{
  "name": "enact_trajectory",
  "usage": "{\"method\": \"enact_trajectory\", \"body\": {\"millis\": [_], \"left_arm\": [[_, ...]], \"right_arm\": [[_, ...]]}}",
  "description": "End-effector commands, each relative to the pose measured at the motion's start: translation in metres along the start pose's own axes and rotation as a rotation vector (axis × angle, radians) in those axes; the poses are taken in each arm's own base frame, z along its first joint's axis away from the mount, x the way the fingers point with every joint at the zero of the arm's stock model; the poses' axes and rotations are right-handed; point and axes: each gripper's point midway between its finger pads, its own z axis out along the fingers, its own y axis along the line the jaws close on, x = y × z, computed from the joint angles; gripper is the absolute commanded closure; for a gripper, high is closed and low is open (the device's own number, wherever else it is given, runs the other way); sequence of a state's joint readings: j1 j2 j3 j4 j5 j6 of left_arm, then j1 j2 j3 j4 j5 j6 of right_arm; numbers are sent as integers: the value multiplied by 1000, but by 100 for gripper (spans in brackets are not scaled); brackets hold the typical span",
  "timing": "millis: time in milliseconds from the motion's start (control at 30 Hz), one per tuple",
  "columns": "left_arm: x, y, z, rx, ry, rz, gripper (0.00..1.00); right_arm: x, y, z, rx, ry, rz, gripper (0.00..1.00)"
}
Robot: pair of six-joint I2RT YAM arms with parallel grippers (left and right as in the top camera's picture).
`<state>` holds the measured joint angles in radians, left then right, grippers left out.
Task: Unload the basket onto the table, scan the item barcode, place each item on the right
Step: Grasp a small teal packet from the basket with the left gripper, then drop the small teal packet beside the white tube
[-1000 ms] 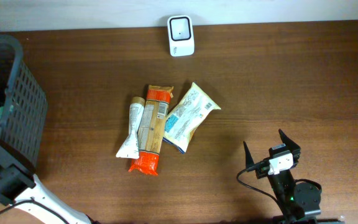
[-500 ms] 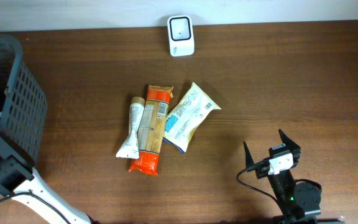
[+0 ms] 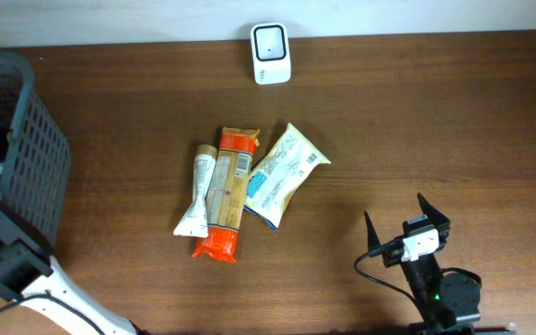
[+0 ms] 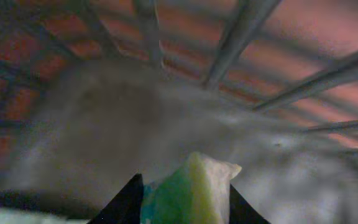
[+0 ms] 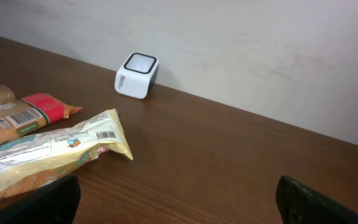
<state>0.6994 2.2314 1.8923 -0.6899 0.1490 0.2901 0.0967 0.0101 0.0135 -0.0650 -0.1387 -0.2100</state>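
Left arm, wrist view: left gripper (image 4: 182,205) is down inside the dark mesh basket (image 3: 43,158). Both fingertips show at the bottom edge, drawn in close. A green-and-white packet (image 4: 191,186) fills the gap between them, and each finger appears to touch one side of it. The view is blurred, so print or barcode on the packet cannot be read. Basket bars run across ahead of and above the fingers, with the grey basket floor beyond the packet.

Overhead: only the left arm's body shows beside the basket. The fingers themselves are hidden.

Right arm: right gripper (image 3: 403,223) hangs over the wooden table (image 3: 454,112) with its jaws spread wide and nothing between them.

Ahead of the right gripper and to its left, near the wall, stands the white barcode scanner (image 5: 137,76), well apart from it.

Nearer the right gripper, also to the left, three packs lie side by side, touching:
- a yellow-white bag (image 5: 48,155), closest, barcode facing up
- an orange-and-tan pack (image 3: 224,197)
- a white tube (image 3: 194,194), farthest
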Motion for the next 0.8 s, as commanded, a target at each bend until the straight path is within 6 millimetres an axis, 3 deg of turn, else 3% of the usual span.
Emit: {"method": "enact_trajectory", "body": {"millis": [0,33,100,167,233,267,300,433,467,500,600,700,767], "left_arm": [[-64,-6,-115,-28,-242,-106,66],[-75,-10,-142,-20,-296,-123,65],[-90,-36,-204,79,-405,-93,64],[-91,-65,-252,166,-462,-61,64],[-85,-98,-287,252,-486,-17,64],[-81,-109,-294,276,-480,-7,64],[-69,-138,-305,338,-447,23,64],[-22,-215,-297,476,-236,118,61],[3,-248,-290,522,-134,200,61],[16,-264,-283,526,-74,236,61],[47,-292,-261,481,63,328,60],[91,-328,-226,445,221,447,60],[113,-339,-204,420,300,476,60]], "right_arm": [[3,-2,0,11,6,6,1],[3,-2,0,11,6,5,1],[3,-2,0,11,6,6,1],[3,-2,0,11,6,5,1],[3,-2,0,11,6,5,1],[3,-2,0,11,5,5,1],[3,-2,0,11,6,5,1],[3,-2,0,11,6,5,1],[3,-2,0,11,6,5,1],[3,-2,0,11,6,5,1],[3,-2,0,11,6,5,1],[3,-2,0,11,6,5,1],[3,-2,0,11,6,5,1]]}}
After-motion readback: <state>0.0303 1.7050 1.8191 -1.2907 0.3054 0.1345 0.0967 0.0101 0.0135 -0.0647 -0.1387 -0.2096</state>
